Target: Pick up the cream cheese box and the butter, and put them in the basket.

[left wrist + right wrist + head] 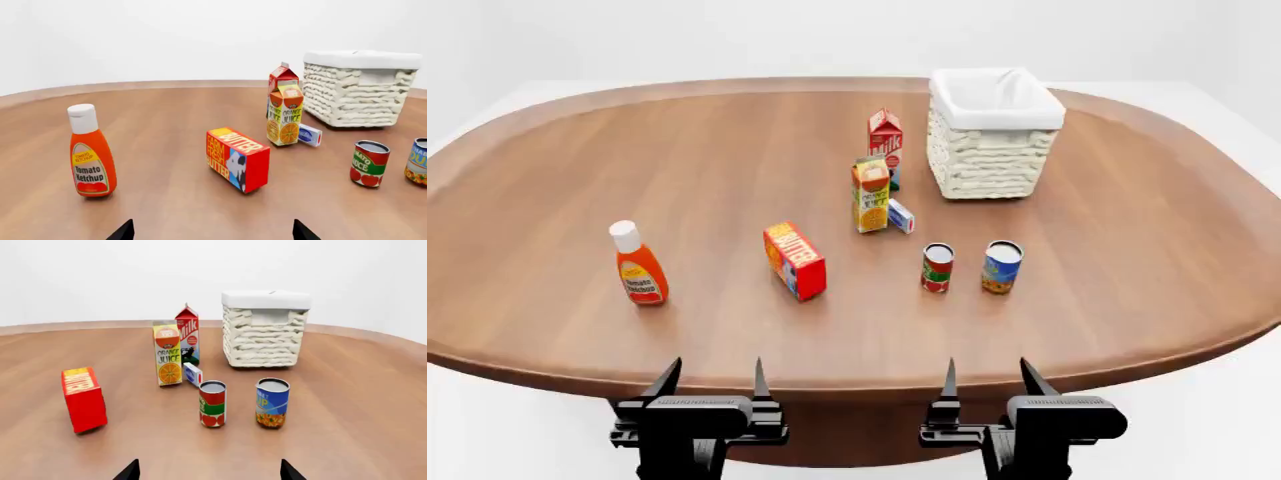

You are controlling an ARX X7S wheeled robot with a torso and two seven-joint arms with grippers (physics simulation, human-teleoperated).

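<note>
The table [587, 180] is warm brown wood with lengthwise grain. The basket [994, 160] is white weave with a white cloth liner. The butter [238, 159] is red with a yellow-orange face, red lettering and a blue-and-white panel. The cream cheese box [309, 135] is white and blue. The juice carton [168, 354] is yellow, orange and green; the milk carton [188, 332] red. The ketchup [90, 152] is orange-red with a white cap. One can [213, 403] is red and green, the other [272, 403] blue and yellow.

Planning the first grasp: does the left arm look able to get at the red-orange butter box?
Probably yes: the red-orange butter box stands alone ahead of the open left gripper, nothing between them.
</note>
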